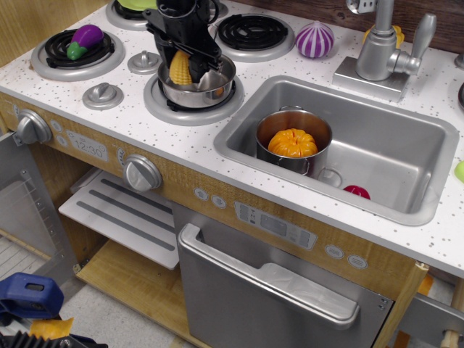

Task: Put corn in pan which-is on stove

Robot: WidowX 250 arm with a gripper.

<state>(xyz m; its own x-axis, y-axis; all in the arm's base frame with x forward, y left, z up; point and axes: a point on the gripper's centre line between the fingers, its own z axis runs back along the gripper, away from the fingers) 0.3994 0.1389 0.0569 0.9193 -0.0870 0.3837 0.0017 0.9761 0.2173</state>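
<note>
The yellow corn (180, 67) is held upright between the black fingers of my gripper (183, 64), which is shut on it. It hangs over the left part of the shiny steel pan (199, 87), its lower end down inside the rim. The pan sits on the front right burner of the white speckled stove (116, 116). I cannot tell whether the corn touches the pan's bottom. The arm covers the pan's back rim.
A purple eggplant (85, 38) lies on the left burner. A purple onion (315, 39) stands by the back right burner (252, 32). The sink (391, 156) holds a steel pot with an orange pumpkin (292, 143) and a red item (356, 191). The faucet (380, 43) is behind it.
</note>
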